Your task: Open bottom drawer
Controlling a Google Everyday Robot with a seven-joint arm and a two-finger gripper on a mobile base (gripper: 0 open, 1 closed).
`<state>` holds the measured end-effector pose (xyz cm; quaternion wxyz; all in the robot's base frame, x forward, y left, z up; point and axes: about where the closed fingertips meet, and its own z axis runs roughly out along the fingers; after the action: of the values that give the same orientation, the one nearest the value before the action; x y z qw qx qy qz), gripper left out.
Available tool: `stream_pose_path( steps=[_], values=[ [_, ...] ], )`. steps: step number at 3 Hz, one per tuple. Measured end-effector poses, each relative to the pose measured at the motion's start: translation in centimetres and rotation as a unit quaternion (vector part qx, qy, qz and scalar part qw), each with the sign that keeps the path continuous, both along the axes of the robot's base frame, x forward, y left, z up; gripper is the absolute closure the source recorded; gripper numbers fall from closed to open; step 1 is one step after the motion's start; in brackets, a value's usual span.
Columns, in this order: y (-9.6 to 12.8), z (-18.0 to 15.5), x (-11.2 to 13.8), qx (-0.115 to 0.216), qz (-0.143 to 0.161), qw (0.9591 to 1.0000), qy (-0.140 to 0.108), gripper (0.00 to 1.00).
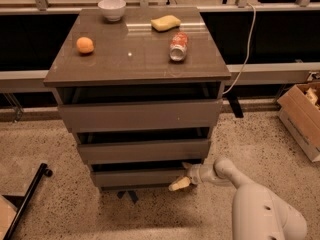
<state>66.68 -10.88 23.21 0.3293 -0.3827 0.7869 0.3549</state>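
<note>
The bottom drawer [137, 178] is the lowest and narrowest of three grey-brown drawer fronts on the cabinet [135, 64]. A dark gap shows above its top edge. My gripper [183, 175] is at the drawer's right end, low near the floor. It is open, with one cream fingertip [179, 184] at the front's lower right corner and the other up by the top edge. It holds nothing. My white arm [250, 199] reaches in from the lower right.
On the cabinet top are an orange [85, 45], a white bowl [111, 9], a yellow sponge [166, 22] and a can lying down [178, 46]. A cardboard box [300, 119] stands at the right. A black bar [27, 199] lies on the floor at the left.
</note>
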Motion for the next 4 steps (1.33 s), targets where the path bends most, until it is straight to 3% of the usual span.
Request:
stream_pose_path(
  steps=[1, 2, 4],
  values=[
    [0.97, -1.33, 0.36, 0.015, 0.011, 0.9998, 0.012, 0.18],
    [0.97, -0.94, 0.36, 0.015, 0.011, 0.9998, 0.013, 0.49],
    [0.97, -0.90, 0.36, 0.015, 0.011, 0.9998, 0.013, 0.94]
  ],
)
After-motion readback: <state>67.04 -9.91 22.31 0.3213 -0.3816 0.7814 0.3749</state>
